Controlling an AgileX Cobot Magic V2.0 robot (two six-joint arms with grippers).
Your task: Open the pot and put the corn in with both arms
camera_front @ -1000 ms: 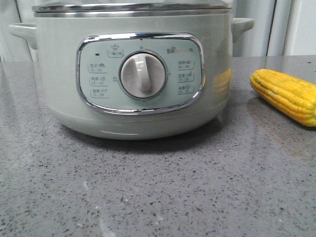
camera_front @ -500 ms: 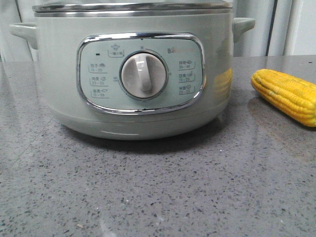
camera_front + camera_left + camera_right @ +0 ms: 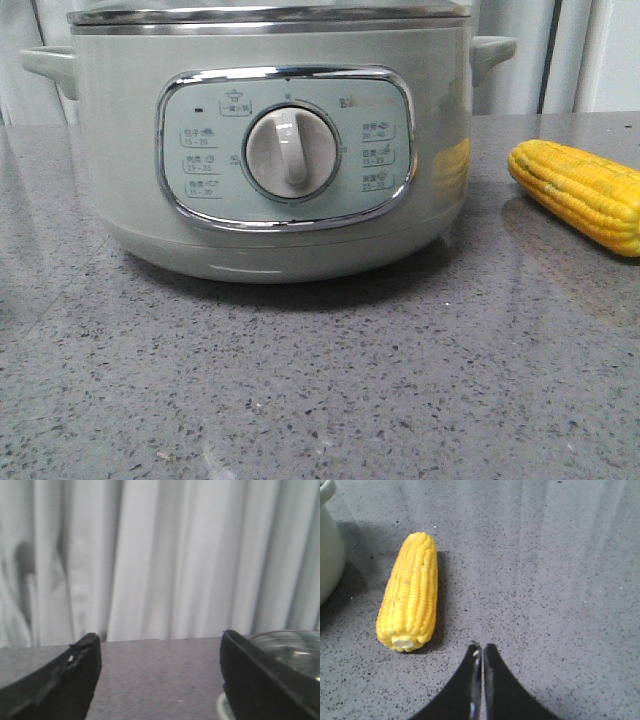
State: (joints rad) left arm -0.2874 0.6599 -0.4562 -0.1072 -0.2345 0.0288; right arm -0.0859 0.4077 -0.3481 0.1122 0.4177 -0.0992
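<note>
Pot: the sage-green pot stands upright on the grey speckled desk, taking up the left and middle of the front view; its top runs out of the picture.
Pot lid: a glass lid with a metal rim sits on the pot, so the pot is closed.
Pot edges: two small side handles stick out near the top, one at the left and one at the right; the chrome-framed panel with its white dial faces the camera.
Corn: the corn lies flat on the desk to the right of the pot, apart from it, with a strip of bare desk between them; its far right end is cut off by the picture edge.
Corn, right wrist view: the cob lies beside the pot's curved wall without touching it.
Left pincer: the left pincer has its fingers wide apart, nothing between them; the lid's glass dome shows past one finger, and a pale curtain hangs behind.
Right pincer: the right pincer has its fingers together, holding nothing, above bare desk near the blunt end of the corn, not touching it.
Open room: bare desk spreads in front of the pot and on the side of the corn away from the pot.
</note>
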